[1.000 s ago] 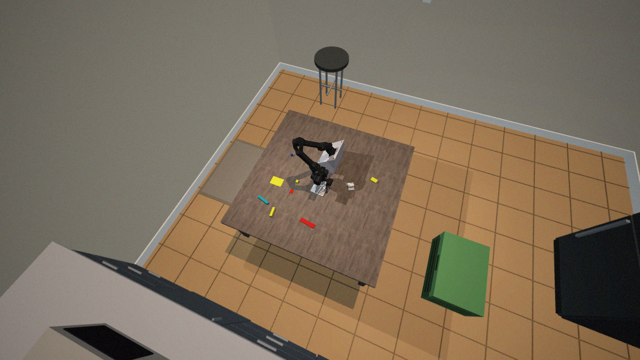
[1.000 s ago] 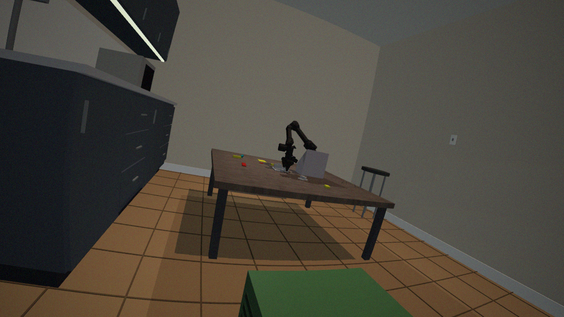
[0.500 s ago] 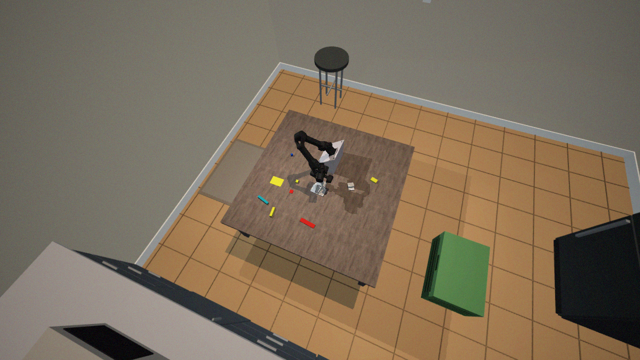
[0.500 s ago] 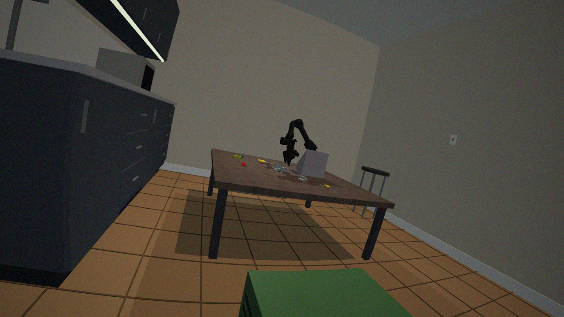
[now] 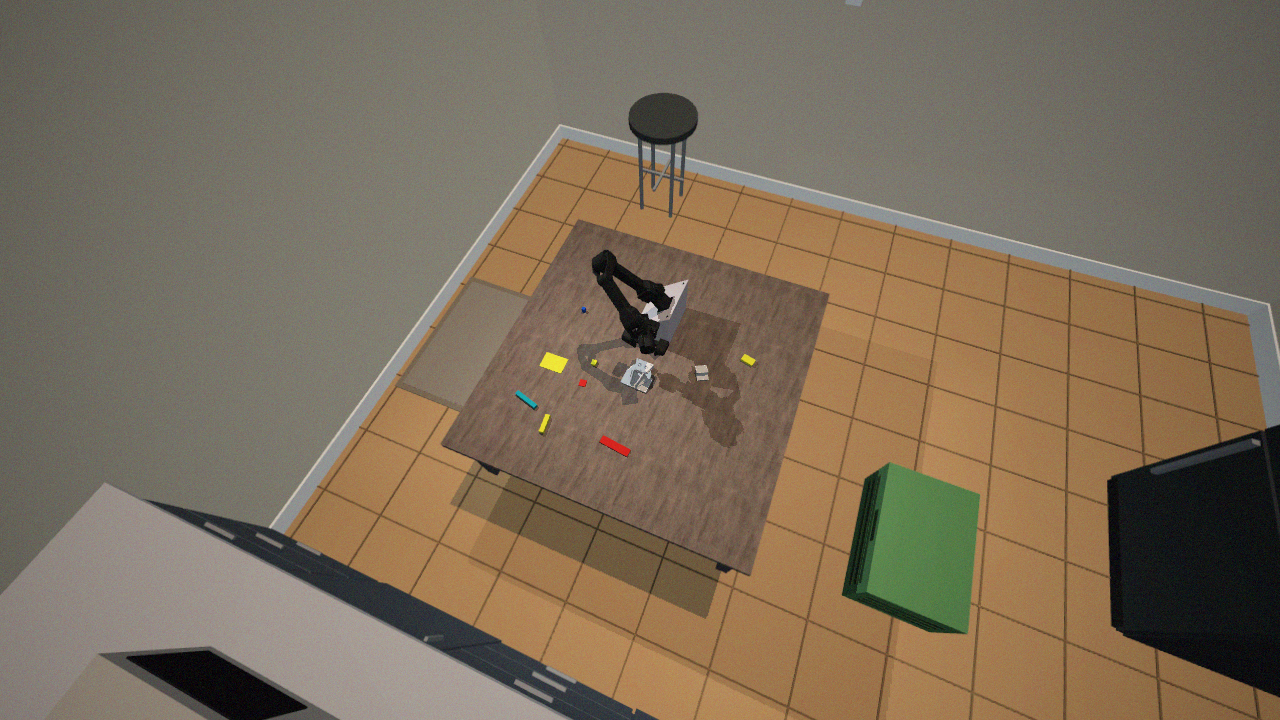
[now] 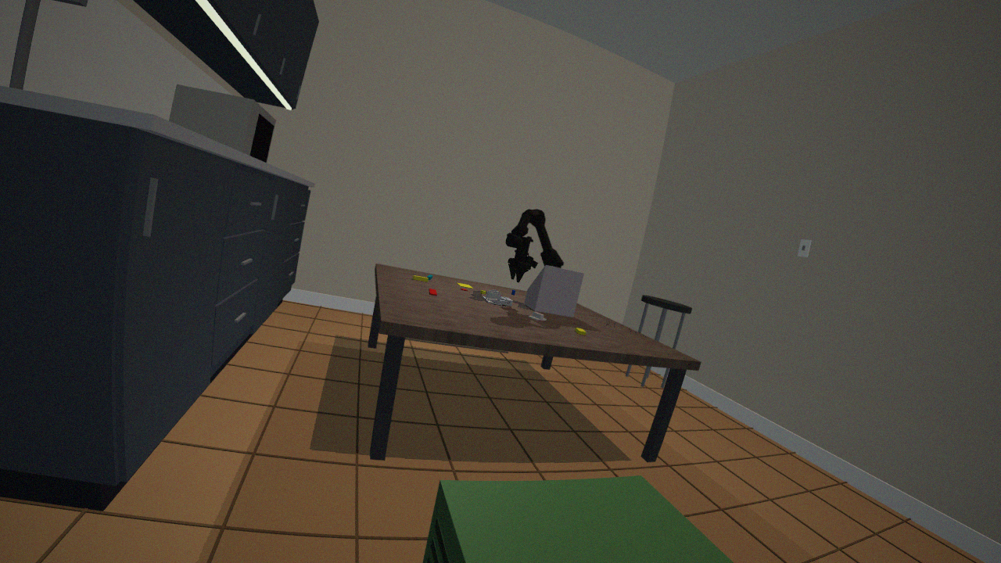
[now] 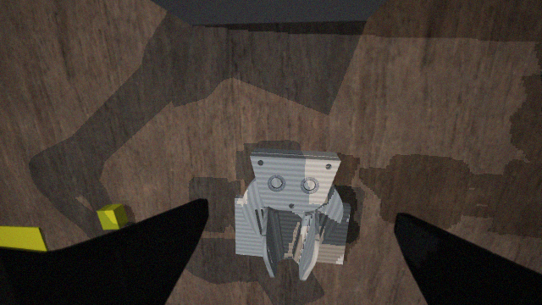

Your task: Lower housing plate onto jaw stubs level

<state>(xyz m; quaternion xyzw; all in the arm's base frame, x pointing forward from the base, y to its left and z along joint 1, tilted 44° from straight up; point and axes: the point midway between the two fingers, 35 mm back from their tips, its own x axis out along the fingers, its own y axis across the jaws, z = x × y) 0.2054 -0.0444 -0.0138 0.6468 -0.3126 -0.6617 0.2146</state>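
Note:
The grey housing plate point(image 7: 292, 169) lies over the rear ends of the two jaws, with two round pin ends showing in its holes. It looks about level; any small gap beneath it is hidden. The left jaw point(image 7: 273, 243) and the right jaw point(image 7: 312, 243) stick out from under it, with a gap between them, above the grey base point(image 7: 247, 239). The whole assembly is small in the top and exterior views point(image 5: 638, 379) point(image 6: 497, 299). My gripper point(image 7: 298, 214) point(image 6: 516, 279) is open and empty, its fingers wide apart, above the assembly and clear of it.
A grey wedge-shaped box point(image 5: 672, 324) point(image 6: 560, 291) stands by the arm's base. A small pale part point(image 5: 701, 372) point(image 6: 536, 316) and a yellow block point(image 5: 748, 360) point(image 6: 580, 331) lie to one side. A yellow cube point(image 5: 593, 362) point(image 7: 112, 217), a yellow sheet point(image 5: 554, 362) point(image 7: 21, 238) and a red bar point(image 5: 614, 445) lie around.

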